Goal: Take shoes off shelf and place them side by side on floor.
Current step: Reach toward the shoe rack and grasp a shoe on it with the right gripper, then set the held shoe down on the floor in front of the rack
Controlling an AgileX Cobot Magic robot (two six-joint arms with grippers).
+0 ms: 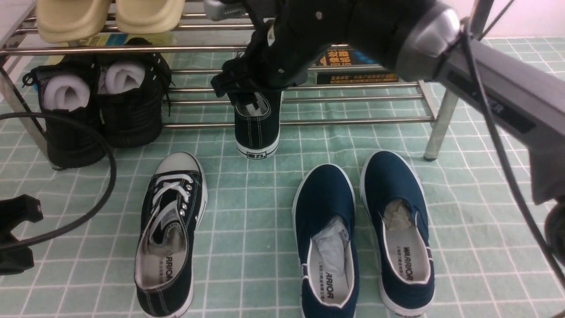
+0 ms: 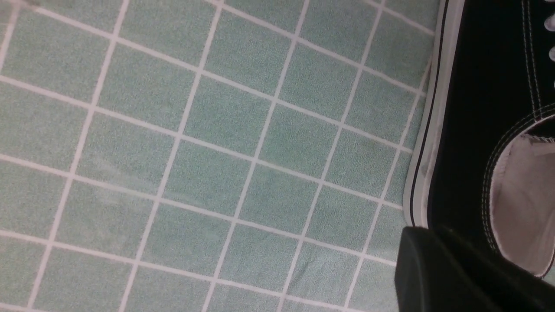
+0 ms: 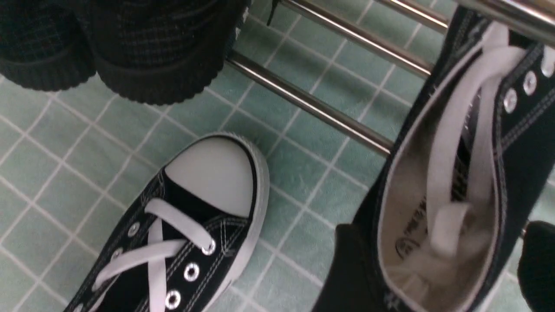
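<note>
1. Your right gripper (image 3: 440,264) stood wide astride one black sneaker (image 3: 459,143) — white laces, pale insole — propped against the shelf (image 3: 303,102).
2. Beside your left gripper (image 1: 20,234), jaws unreadable, the other sneaker (image 1: 170,234) lay on the floor (image 1: 247,221).

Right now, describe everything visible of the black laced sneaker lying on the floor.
The black sneaker is a low-top of what looks like canvas, with white laces, metal eyelets, white stitching, and a white rubber toe cap and sole. Its pale insole reads WARRIOR. It sits upright on its sole on the green checked floor, toe toward the shelf, heel toward the camera, slightly angled. Only the floor seems to touch it.
</note>
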